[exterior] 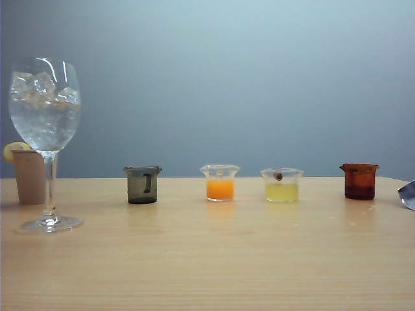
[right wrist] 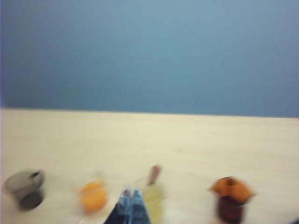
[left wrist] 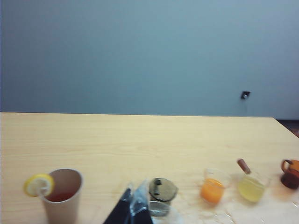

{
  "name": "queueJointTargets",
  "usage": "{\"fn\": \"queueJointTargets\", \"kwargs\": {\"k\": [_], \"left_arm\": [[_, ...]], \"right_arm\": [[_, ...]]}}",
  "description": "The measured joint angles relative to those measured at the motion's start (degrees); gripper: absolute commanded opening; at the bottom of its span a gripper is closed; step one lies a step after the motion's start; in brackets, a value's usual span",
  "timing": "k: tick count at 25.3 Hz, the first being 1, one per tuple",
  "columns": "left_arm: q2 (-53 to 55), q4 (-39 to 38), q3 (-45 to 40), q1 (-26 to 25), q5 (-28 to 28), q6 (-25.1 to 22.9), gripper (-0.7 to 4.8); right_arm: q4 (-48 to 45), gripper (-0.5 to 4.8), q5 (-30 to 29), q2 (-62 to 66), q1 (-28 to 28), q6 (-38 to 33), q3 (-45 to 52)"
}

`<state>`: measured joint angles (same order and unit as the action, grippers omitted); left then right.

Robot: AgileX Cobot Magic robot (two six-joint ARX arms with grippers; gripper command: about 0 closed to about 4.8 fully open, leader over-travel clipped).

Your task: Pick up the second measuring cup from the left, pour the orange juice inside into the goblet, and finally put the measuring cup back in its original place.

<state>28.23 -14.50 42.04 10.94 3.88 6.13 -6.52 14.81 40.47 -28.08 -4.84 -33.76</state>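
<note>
The second measuring cup [exterior: 220, 182], small and clear with a flared rim, stands on the wooden table and holds the orange juice [exterior: 220, 189]. The goblet [exterior: 45, 116], tall and full of ice, stands at the far left. In the left wrist view my left gripper [left wrist: 135, 193] is shut and empty, hanging near the goblet's rim [left wrist: 163, 212], with the orange cup [left wrist: 212, 189] well off to one side. In the blurred right wrist view my right gripper [right wrist: 131, 193] is shut and empty, between the orange cup [right wrist: 92, 196] and a yellow one. It does not show in the exterior view.
A row of small cups flanks the orange one: smoky grey [exterior: 142, 184], clear with pale yellow liquid [exterior: 281, 184], and dark red-brown [exterior: 359, 181]. A beige cup with a lemon slice [exterior: 29, 175] stands behind the goblet. Bare tabletop lies in front of the row.
</note>
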Motion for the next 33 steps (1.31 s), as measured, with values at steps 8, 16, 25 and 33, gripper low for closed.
{"fn": "queueJointTargets", "kwargs": {"k": [8,16,25,33], "left_arm": [[5.03,-3.17,0.5,16.72,-10.64,-5.29,-0.05],[8.92,-3.85,0.5,20.63,-11.19,-5.31,-0.05],[9.73,-5.05,0.5,20.59,-11.63,-7.93,-0.03],[9.77,-5.07,0.5,20.61,-11.61,-8.04,-0.03]], "right_arm": [[-15.19,-0.09,4.04,19.98,-10.27,-1.42,0.13],[-30.08,-0.09,1.68,39.19,-10.21,-4.79,0.0],[-37.53,-0.09,1.7,58.88,-10.21,-5.68,-6.4],[-38.4,-0.09,6.88,70.18,-10.23,-6.67,-17.81]]}}
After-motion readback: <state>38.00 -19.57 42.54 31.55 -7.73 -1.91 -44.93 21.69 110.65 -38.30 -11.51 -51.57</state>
